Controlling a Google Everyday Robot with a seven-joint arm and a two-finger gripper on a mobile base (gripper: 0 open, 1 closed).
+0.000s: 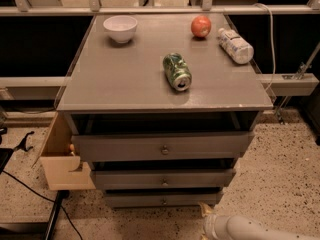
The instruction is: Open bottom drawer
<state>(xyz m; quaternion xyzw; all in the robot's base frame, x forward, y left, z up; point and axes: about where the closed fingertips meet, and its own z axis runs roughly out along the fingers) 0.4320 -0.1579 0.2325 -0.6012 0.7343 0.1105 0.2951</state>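
Note:
The bottom drawer (pixel 135 200) is the lowest of three stacked grey fronts, with a small round metal knob (pixel 163 201) at its middle. It sits about flush under the middle drawer (pixel 200 178). The top drawer (pixel 115 146) is the widest front and juts out a little. My gripper (pixel 206 215) is at the bottom edge of the camera view, on the end of the white arm (pixel 245 229). It is low over the floor, just below and left of the bottom drawer's right corner, apart from the knob.
On the cabinet top (pixel 120 79) are a white bowl (pixel 120 28), a red apple (pixel 200 26), a plastic bottle (pixel 236 46) on its side and a green can (pixel 177 71) on its side. A wooden box (pixel 60 161) stands at the cabinet's left. Black cables (pixel 30 189) lie on the speckled floor.

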